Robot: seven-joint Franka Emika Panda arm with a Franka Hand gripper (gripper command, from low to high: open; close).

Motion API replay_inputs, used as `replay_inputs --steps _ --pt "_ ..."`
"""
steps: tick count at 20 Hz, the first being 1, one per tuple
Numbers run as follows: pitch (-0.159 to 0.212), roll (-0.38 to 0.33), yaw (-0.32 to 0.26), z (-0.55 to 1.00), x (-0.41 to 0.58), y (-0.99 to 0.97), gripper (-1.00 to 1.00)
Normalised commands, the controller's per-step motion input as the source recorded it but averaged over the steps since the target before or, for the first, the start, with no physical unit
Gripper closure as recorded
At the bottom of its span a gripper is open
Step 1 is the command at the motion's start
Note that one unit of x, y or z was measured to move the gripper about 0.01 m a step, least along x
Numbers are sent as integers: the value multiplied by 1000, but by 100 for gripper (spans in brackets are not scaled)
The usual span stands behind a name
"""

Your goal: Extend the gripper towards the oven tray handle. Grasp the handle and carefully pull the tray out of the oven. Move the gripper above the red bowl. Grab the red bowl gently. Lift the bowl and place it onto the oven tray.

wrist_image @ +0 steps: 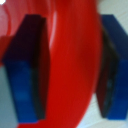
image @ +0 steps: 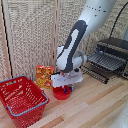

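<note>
While the red bowl [image: 62, 93] sits on the wooden desk [image: 95, 107] just right of the red mesh basket [image: 22, 99] in the exterior view, the gripper [image: 66, 86] is down on it. Up close, the blue fingers [wrist_image: 27, 70] straddle the bowl's rim [wrist_image: 70, 60], one on each side, touching or nearly so. Farther right, the tray [image: 105, 61] sticks out of the oven [image: 116, 52], and a yellow-red packet [image: 44, 76] stands behind the bowl.

We get soft, even, warm light in the exterior view, faint shadows on the table [image: 100, 107], everything low-res and mushy. Wrist view is way too close: bowl [wrist_image: 70, 65] and fingers [wrist_image: 27, 70] totally out of focus.
</note>
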Motion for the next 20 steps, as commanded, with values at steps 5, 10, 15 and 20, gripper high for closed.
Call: replay_inputs --steps 5,10,15,20 --pt "-63 35 -1 42 19 -27 100" --pt "19 63 -68 385 118 -51 100" --pt "64 99 -143 658 -14 -1 100" --pt "10 100 -141 801 -228 -173 100"
